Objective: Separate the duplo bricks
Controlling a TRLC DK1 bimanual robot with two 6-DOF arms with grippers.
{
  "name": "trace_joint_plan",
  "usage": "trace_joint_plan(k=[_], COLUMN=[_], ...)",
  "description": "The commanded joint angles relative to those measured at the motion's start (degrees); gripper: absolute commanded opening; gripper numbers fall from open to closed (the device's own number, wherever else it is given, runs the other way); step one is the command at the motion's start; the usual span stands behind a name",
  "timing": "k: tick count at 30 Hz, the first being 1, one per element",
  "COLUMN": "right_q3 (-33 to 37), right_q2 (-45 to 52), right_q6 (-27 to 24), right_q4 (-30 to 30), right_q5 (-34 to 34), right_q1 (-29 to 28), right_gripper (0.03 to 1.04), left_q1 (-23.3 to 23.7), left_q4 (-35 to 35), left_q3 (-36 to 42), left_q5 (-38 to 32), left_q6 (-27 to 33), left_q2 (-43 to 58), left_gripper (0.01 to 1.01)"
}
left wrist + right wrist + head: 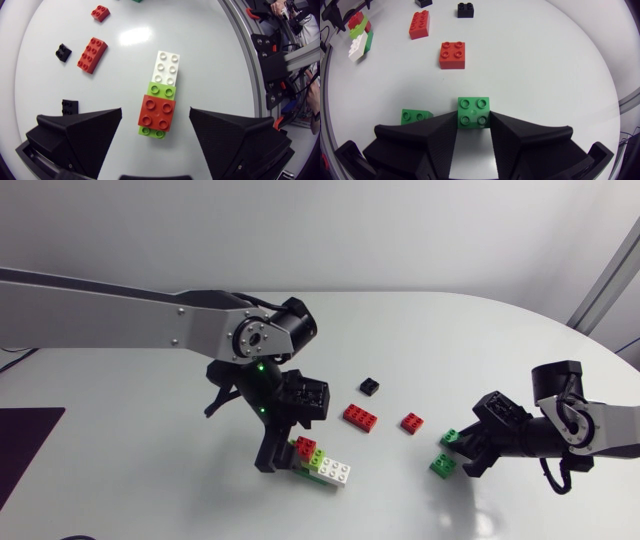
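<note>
My left hand (155,114) stands wide, fingers clear of the stack on the counter (215,60): red brick (157,112) atop lime brick (161,91), white brick (166,67) at twelve o'clock. My right hand (473,121) clamps a green brick (473,109); a second green brick (416,116) sits at its nine o'clock.

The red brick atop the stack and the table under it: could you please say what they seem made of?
Red brick: likely moulded plastic, smooth, slightly shiny; uniform colour, crisp round studs. Table: hard, glossy pale surface, perhaps laminate; it reflects a light.
</note>
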Motion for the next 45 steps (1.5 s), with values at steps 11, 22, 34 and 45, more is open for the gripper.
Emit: trace_joint_plan(k=[11, 22, 34, 45], right_q3=[-1.37, -1.55, -2.16, -5.33], right_q2=[0.07, -5.29, -20.32, -30.42], right_q6=[0.17, 0.34, 0.26, 0.34], right_q4=[-0.63, -2.65, -12.15, -17.68], right_q5=[1.89, 0.66, -3.91, -4.52], right_q1=[-0.13, -1.45, -1.80, 3.12], right_gripper=[0.45, 0.75, 0.97, 0.97], left_q1=[0.22, -0.04, -0.13, -1.27], left_q4=[0.88, 0.79, 0.79, 0.79], left_q3=[0.59, 2.00, 3.58, 3.06], left_q5=[-0.61, -0.61, -0.61, -0.61], left_q6=[3.85, 4.03, 4.29, 4.73], left_q2=[1.11, 3.13, 4.71, 4.89], left_gripper=[0.821, 0.766, 0.541, 0.177])
